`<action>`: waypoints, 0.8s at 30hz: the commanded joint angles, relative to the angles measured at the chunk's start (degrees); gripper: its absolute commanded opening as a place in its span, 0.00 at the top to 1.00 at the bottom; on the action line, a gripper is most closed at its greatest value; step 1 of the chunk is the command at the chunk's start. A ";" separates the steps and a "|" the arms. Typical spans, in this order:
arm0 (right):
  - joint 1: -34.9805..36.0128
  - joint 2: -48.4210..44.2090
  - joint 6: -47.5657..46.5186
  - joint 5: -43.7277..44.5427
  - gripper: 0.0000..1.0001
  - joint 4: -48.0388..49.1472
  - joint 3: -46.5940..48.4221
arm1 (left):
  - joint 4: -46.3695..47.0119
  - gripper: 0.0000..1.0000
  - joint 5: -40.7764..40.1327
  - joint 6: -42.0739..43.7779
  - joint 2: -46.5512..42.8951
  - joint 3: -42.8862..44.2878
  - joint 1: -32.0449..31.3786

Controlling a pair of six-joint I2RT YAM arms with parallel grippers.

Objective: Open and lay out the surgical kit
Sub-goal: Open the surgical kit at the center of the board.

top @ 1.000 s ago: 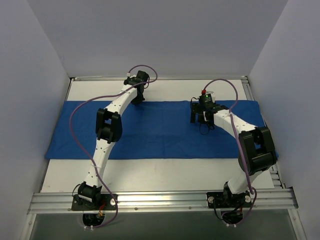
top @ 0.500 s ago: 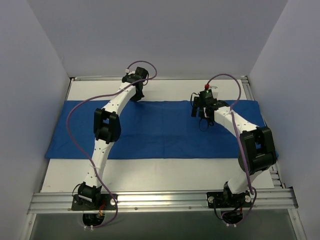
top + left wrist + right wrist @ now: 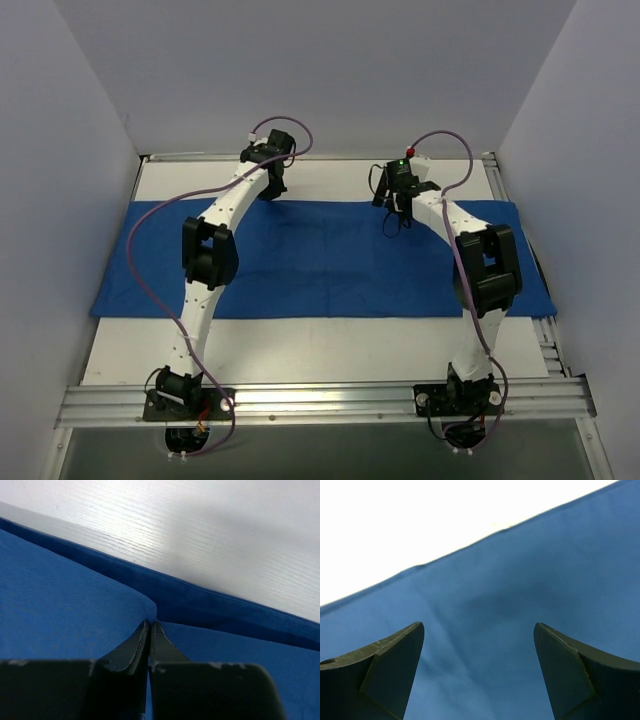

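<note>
The surgical kit shows only as its blue cloth wrap (image 3: 330, 260), spread flat in a wide band across the white table (image 3: 330, 178). My left gripper (image 3: 268, 192) sits at the cloth's far edge, left of centre. In the left wrist view its jaws (image 3: 150, 623) are shut, and the blue cloth (image 3: 60, 610) puckers into a fold at their tips. My right gripper (image 3: 388, 200) hovers over the far edge, right of centre. In the right wrist view it (image 3: 479, 627) stands open above the cloth (image 3: 520, 570), with nothing between the fingers.
Bare white tabletop (image 3: 200, 530) runs behind the cloth and in front of it (image 3: 320, 350). Grey walls close in the left, right and back. A metal rail (image 3: 320, 400) carries both arm bases at the near edge.
The left jaws have shut on the cloth's far edge. The right arm has shifted slightly back and left, from near the cloth's far edge to over it, still open.
</note>
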 commanded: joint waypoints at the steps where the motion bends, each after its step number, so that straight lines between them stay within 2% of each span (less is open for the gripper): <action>1: 0.27 3.21 2.58 0.40 0.14 1.94 3.89 | -0.08 0.95 -0.80 0.23 -4.81 0.20 -0.26; 8: 0.19 8.50 4.43 -1.02 0.15 4.58 7.58 | 0.79 0.95 -0.09 0.58 -7.35 -2.17 -0.61; 24: 0.27 17.55 7.68 -0.32 0.16 3.27 16.54 | 3.25 0.95 -1.23 3.39 -12.54 -9.37 -2.90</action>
